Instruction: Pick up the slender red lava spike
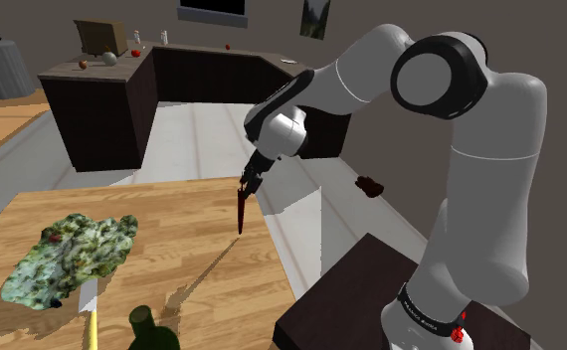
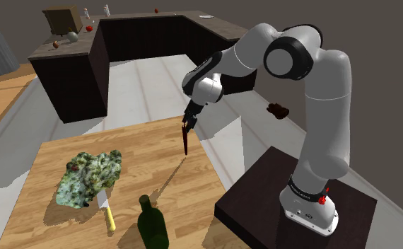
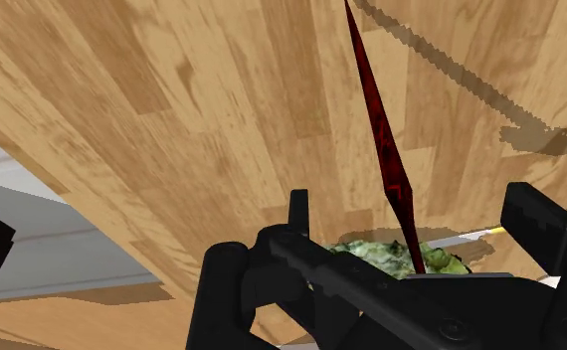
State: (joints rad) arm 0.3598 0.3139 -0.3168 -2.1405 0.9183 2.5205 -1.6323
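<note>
Dark green bottle (image 1: 152,330) right up front, upright on the wooden table (image 1: 187,214), and I can't tell what's inside it. Just beside it lies a yellow-handled knife (image 2: 109,213), its blade reaching the mottled green rock (image 1: 71,252). My gripper (image 1: 249,182) is open at the top end of the slender dark red spike (image 1: 241,211). It stands point down on the tabletop, near the edge toward my stand.

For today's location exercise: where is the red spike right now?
In the shoulder view, the red spike stands point-down beneath the open gripper, on the wooden table's right side, right of the green rock.
</note>
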